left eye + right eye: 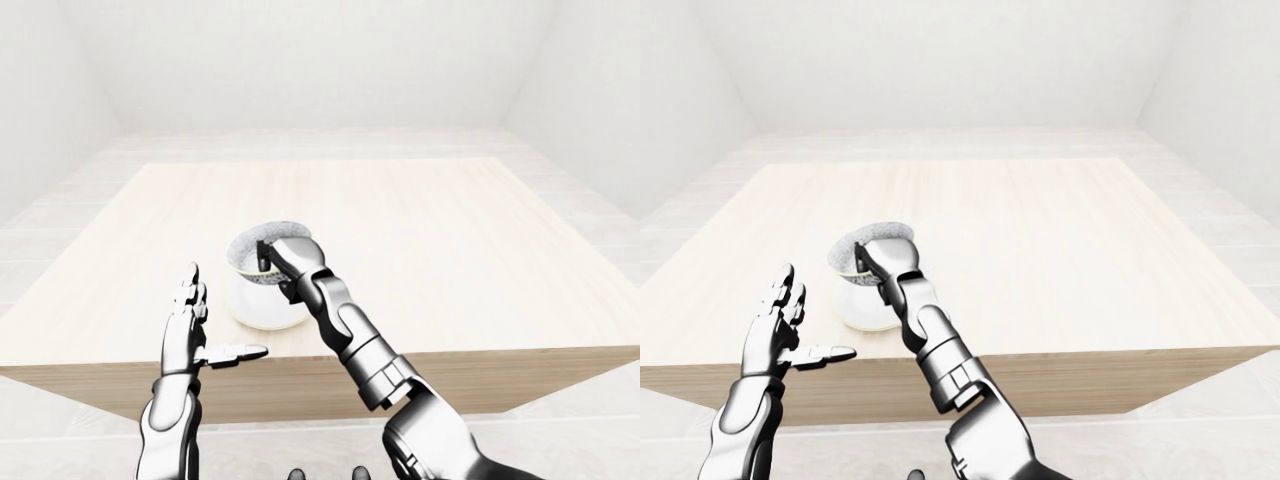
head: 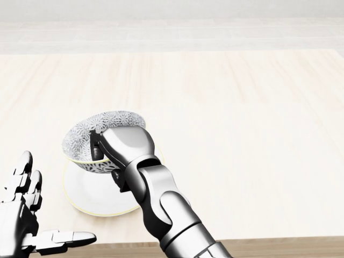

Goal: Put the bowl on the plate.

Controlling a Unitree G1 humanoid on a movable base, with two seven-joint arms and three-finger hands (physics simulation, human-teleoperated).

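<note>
In the head view a patterned grey-and-white bowl [image 2: 80,135] with a yellow rim line is held tilted over the upper left part of a white plate [image 2: 91,198]. My right hand [image 2: 99,146] is shut on the bowl's near rim, one dark finger inside it and the palm outside. Whether the bowl's base touches the plate I cannot tell, since the hand hides that spot. My left hand [image 2: 49,212] stands open at the lower left, fingers up and thumb stretched toward the plate, apart from both things.
Everything sits on a pale wooden table [image 1: 430,230] in a white room. The plate lies close to the table's near edge [image 2: 258,239], and my right forearm [image 2: 166,215] crosses that edge.
</note>
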